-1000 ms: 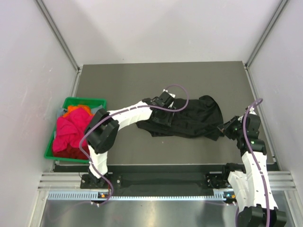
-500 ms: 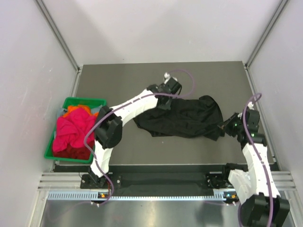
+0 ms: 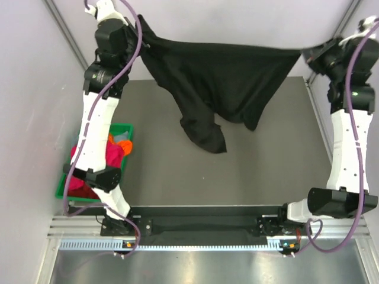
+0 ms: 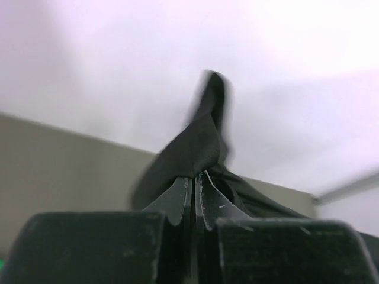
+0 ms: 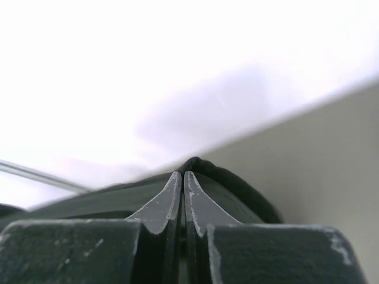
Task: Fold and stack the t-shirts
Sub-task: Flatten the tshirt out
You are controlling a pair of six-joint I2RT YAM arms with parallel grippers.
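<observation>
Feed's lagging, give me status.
Left gripper shut on black t-shirt. Right gripper shut on same shirt. Shirt hangs stretched between them. Green bin aside, no obstruction.

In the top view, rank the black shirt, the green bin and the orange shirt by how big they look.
1. Black shirt, though it is held up nearer the camera.
2. Green bin, partly hidden by the left arm.
3. Orange shirt, only a scrap showing.

Top view bright, even, sharp. Wrist views washed-out, glaring backgrounds; black t-shirt [image 4: 201, 139] tip blurred.
</observation>
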